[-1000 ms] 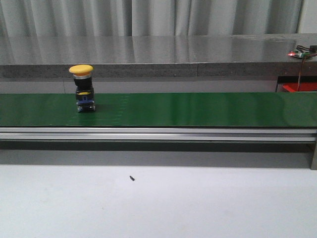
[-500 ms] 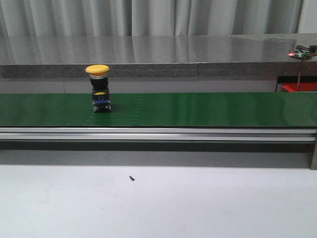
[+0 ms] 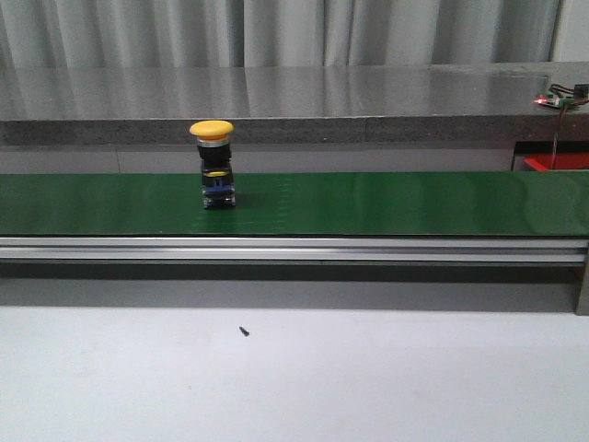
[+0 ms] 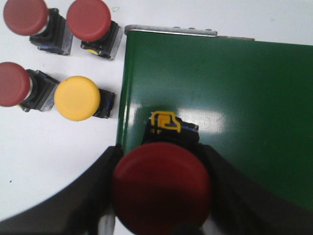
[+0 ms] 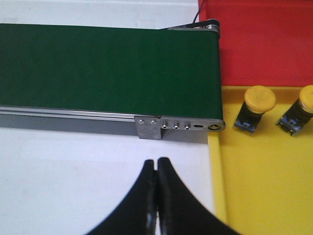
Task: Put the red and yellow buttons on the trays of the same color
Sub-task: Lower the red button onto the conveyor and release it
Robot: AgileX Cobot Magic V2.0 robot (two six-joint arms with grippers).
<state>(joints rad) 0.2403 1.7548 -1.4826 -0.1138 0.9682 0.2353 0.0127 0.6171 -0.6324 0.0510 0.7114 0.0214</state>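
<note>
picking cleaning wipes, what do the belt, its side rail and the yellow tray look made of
Belt: looks like smooth green rubber or PVC, semi-gloss, with soft light reflections. Side rail: brushed silver metal, probably aluminium, with a bolted end plate visible in the right wrist view. Yellow tray: likely moulded plastic, uniform colour, faint sheen.

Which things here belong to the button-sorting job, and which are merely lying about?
Belong to the job:
- yellow button on the green belt
- red button in the left end effector
- waiting buttons
- yellow tray, red tray

Lying about:
- small dark speck on the white table
- grey curtain
</note>
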